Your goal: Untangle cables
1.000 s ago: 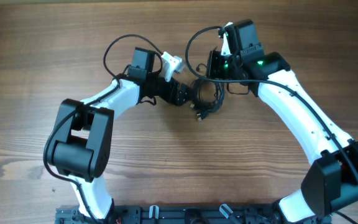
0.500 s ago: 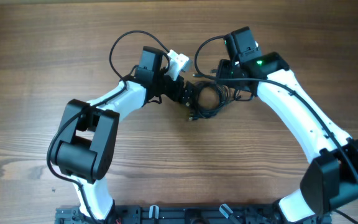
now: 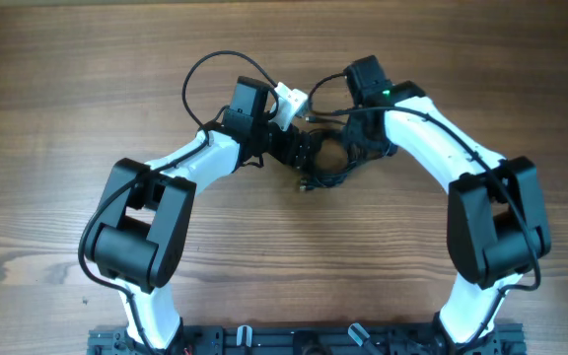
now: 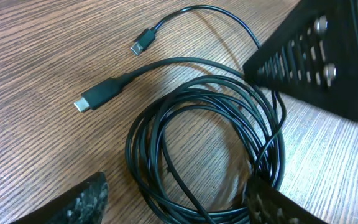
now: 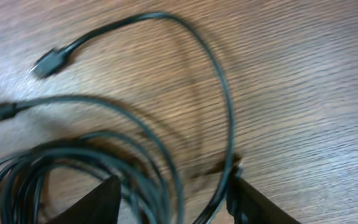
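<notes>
We see the cables (image 4: pixel 143 140) coiled on the worktop (image 3: pixel 67 99) between left pincer (image 4: pixel 176 186) and right pincer (image 5: pixel 176 186), both open, each straddling coil strands.

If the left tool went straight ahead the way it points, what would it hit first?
Most likely the coiled cables, which lie straight ahead of the left tool; depth is hard to judge.

— What do we have on our side here?
— We see a wooden table (image 3: pixel 47 99), its brown grain running left to right.
— And at the table's near edge?
— We make out a black rail (image 3: pixel 264 340) lying along it.
</notes>
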